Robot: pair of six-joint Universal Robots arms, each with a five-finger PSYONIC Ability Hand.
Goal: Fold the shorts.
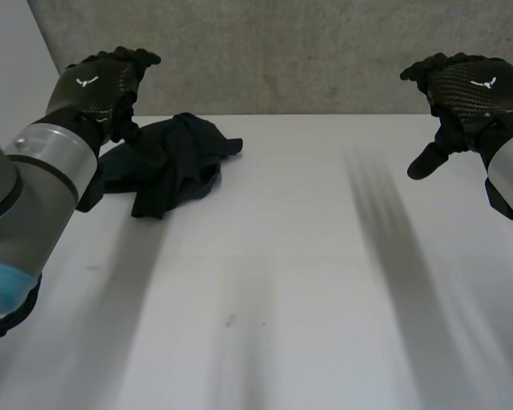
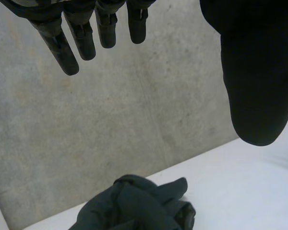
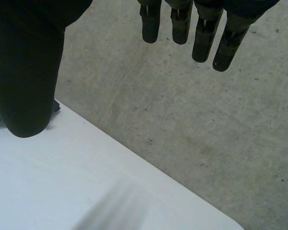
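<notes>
Both raised above the surface [image 1: 308,282], the left hand [image 1: 98,85] and right hand [image 1: 470,90] show fingers [image 2: 81,40] spread and empty; one crumpled pair of shorts [image 1: 171,166] lies near the left.

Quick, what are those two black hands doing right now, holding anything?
Left hand: open, empty, near the crumpled black fabric shorts.
Right hand: open, empty.

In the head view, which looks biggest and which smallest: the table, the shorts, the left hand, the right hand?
Biggest first:
1. table
2. shorts
3. left hand and right hand: they look alike, so no ranking. Both are nearer the camera.
</notes>
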